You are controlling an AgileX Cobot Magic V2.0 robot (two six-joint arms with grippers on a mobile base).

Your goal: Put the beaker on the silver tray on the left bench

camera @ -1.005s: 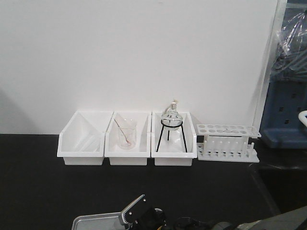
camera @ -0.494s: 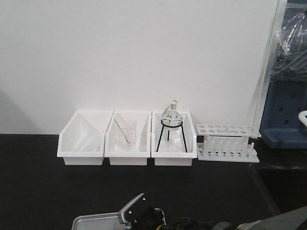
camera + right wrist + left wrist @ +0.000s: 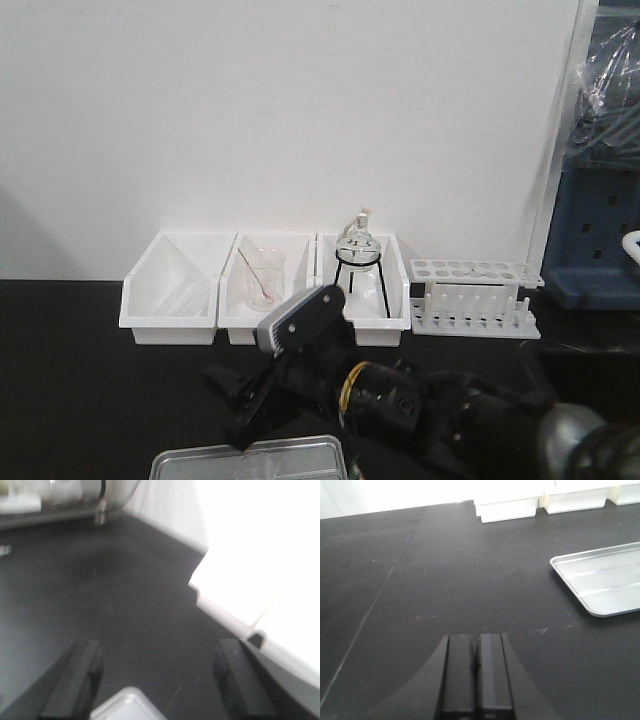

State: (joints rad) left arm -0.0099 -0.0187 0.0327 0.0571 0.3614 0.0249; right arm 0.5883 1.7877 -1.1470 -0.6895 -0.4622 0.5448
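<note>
The silver tray (image 3: 200,466) lies on the black bench (image 3: 80,400) at the front view's bottom edge. A faint clear shape (image 3: 262,463) stands in it; I cannot tell whether it is the beaker. My right gripper (image 3: 232,408) hangs open and empty well above the tray. In the blurred right wrist view the open gripper (image 3: 160,650) has a tray corner (image 3: 127,705) below it. My left gripper (image 3: 476,639) is shut and empty low over the bench. The tray (image 3: 600,580) lies to its right, with no beaker on the part shown.
Three white bins (image 3: 265,325) line the back wall. The middle one holds a beaker with a rod (image 3: 264,280), the right one a flask on a black tripod (image 3: 357,255). A white test-tube rack (image 3: 475,298) stands further right. Blue equipment (image 3: 600,240) is at the far right.
My right arm has risen straight up from the bottom edge, now filling the lower middle. The tray beneath it is uncovered.
</note>
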